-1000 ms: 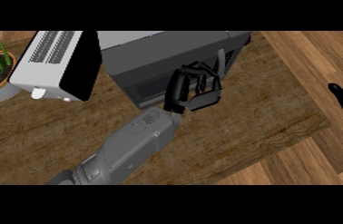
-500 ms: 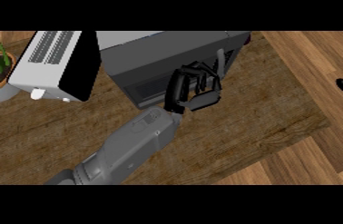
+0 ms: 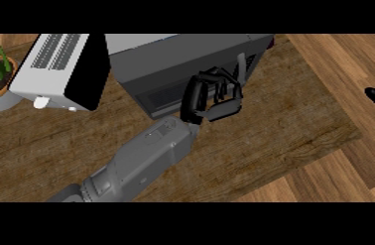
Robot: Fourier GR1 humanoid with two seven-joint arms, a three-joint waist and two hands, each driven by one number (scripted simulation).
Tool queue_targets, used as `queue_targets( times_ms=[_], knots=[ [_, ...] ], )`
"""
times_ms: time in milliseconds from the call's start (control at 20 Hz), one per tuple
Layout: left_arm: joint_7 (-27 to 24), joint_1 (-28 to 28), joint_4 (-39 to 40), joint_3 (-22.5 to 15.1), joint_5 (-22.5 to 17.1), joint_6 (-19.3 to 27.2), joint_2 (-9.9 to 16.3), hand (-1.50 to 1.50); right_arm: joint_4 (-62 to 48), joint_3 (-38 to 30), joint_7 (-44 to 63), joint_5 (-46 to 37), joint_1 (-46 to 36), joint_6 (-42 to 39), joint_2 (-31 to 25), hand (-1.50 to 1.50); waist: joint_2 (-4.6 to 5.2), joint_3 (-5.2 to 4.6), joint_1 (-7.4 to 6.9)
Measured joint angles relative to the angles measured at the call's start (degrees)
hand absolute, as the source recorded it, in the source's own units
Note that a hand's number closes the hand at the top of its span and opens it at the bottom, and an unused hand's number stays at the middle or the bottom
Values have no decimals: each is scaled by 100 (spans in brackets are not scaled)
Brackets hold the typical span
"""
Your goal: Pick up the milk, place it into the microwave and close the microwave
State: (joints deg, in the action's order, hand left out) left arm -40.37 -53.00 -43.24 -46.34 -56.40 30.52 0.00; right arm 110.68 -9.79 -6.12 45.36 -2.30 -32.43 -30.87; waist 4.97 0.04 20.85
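Head view. Left hand lies against the front of the microwave, forearm coming up from the lower left across the desk. Fingers are curled, the thumb apart at the left side; nothing can be made out inside the curl. The microwave door appears shut or very nearly so, flush with the body, dark window facing the hand. Milk: not visible anywhere on the desk or in the hand; I judge it is already inside the microwave, though the cavity is hidden and this cannot be confirmed. Step in hand, by judgement: closing the door, at or near its end. Next move calls for checking the door is seated fully, then drawing the hand straight back clear of the front. Right hand shows only as a dark tip at the right edge; cannot tell its state. A toaster sits left of the microwave, apart from the hand.
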Motion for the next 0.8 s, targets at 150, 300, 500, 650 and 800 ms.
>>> queue_targets(
  times_ms=[150, 300, 500, 650, 800],
  knots=[
    [-42, -19, 21, -35, -61, 15, 0, 150, -9, 15, 56, 110, -20, -51, -62, -150, 0, 2, 0],
    [-120, -28, 34, -57, -107, 10, 2, 150, -22, 24, 111, 188, -25, -95, -124, -150, 9, 2, 9],
    [-194, -51, 80, -93, -175, 17, 0, 150, -37, 15, 162, 317, -45, -128, -186, -150, 12, 3, 29],
    [-227, -74, 110, -121, -232, 14, -1, 150, -29, -3, 190, 377, -76, -168, -249, -150, 14, 3, 38],
    [-276, -88, 127, -148, -281, 31, 0, 150, -35, -17, 212, 424, -108, -213, -307, -150, 18, 6, 46]
  ],
)
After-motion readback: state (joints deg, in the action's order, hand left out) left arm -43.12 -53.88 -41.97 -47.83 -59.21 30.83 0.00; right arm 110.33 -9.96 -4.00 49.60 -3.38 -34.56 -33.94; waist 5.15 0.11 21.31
